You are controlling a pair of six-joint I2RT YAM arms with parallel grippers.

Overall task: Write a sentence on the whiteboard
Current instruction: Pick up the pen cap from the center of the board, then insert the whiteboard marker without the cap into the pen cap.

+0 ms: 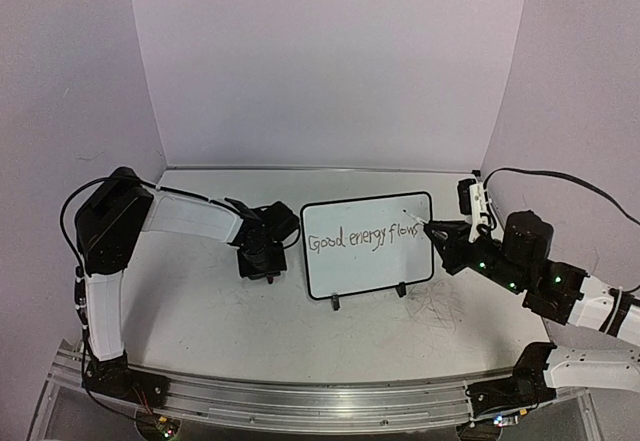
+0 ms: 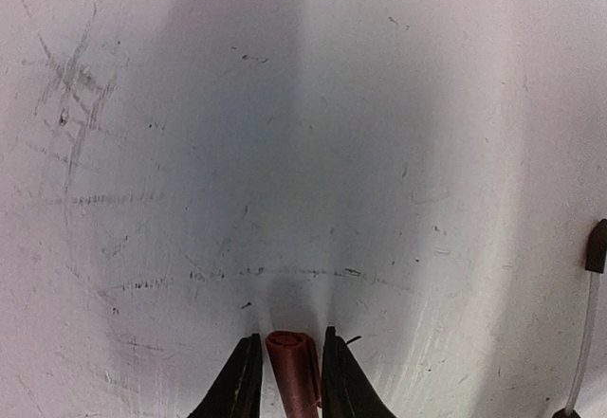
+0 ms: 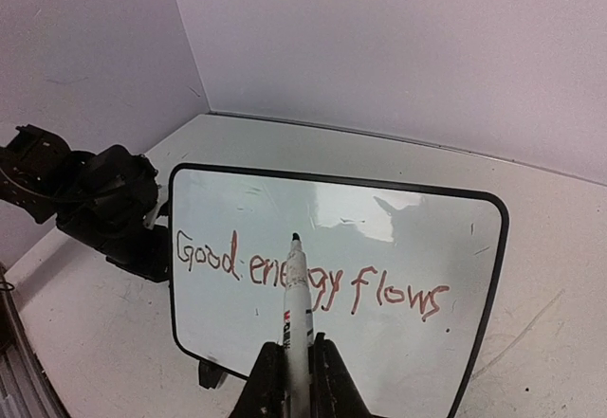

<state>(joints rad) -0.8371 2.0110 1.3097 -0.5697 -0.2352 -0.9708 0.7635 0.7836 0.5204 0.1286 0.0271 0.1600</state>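
Reddish ink shows the sentence complete across the whiteboard, so I judge only recapping remains: right gripper clamps the marker, left gripper pinches a red cap.

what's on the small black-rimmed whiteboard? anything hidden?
A handwritten sentence, "Good energy flows", runs across the small black-rimmed whiteboard. In the right wrist view, the white marker pen in the right tool covers part of "energy".
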